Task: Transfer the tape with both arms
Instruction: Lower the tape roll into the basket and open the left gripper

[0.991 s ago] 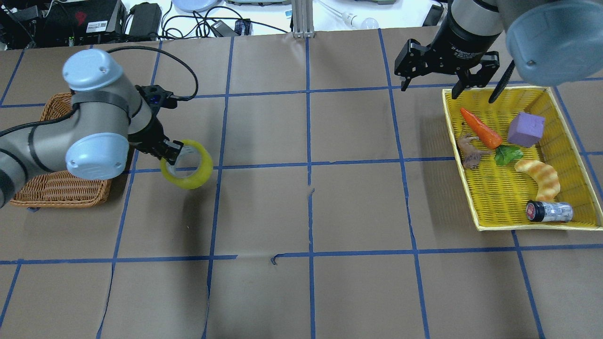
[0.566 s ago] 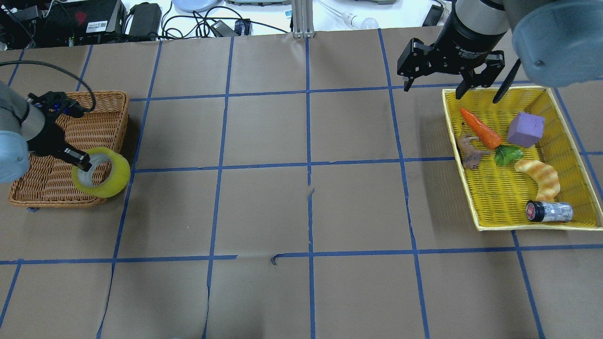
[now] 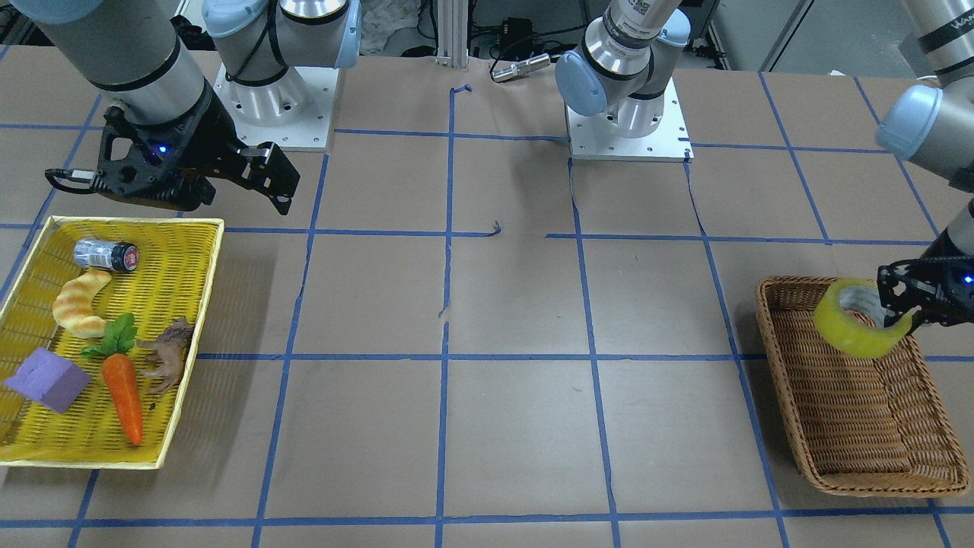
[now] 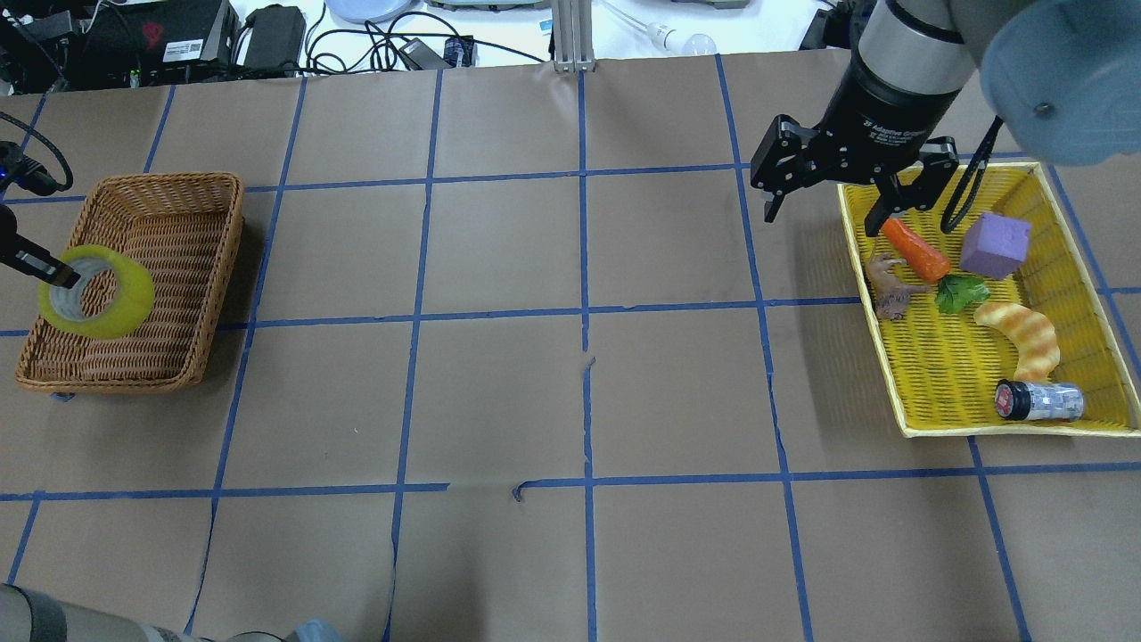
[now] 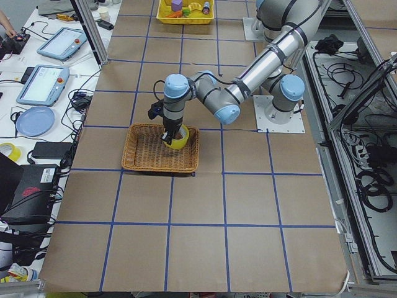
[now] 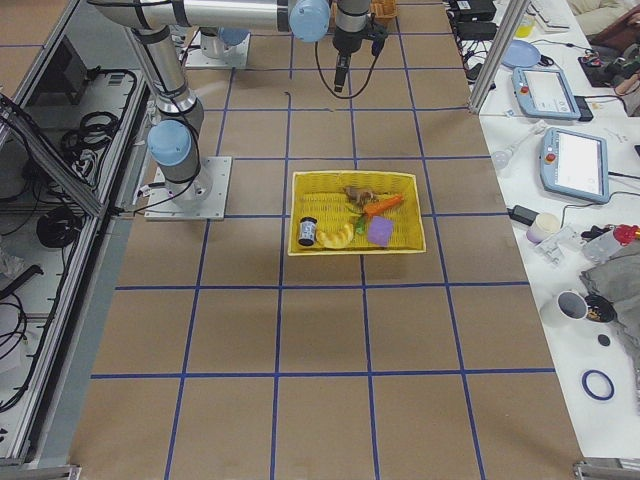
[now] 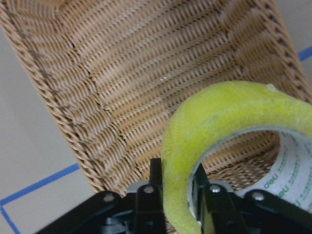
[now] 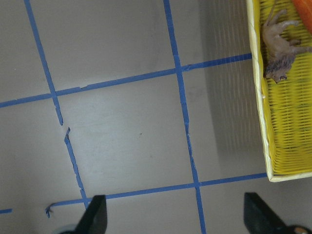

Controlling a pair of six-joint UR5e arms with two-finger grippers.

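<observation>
Tape (image 4: 129, 303): pinched through its wall by the left gripper (image 3: 898, 312), one finger inside the core and one outside, jaws closed down to the wall's thickness. Overhead, the roll hangs over the wicker basket (image 4: 178, 214) at the table's 9 o'clock, over its 9 o'clock half. It sticks out from the fingers toward 3 o'clock, with the hole tilted up toward the camera. The wrist view shows basket floor under the roll and a side wall close by. The roll does not touch the weave. The right gripper (image 4: 824, 214) is spread wide and empty at 2 o'clock, well apart from the tape, at the 11 o'clock corner of the yellow tray (image 4: 936, 419), just above the carrot (image 4: 914, 250). My read: only the release is left, and it is the left arm's. It depends on the roll being inside the rim. Nothing is in the way, but the tilted roll may rock or roll on landing.
</observation>
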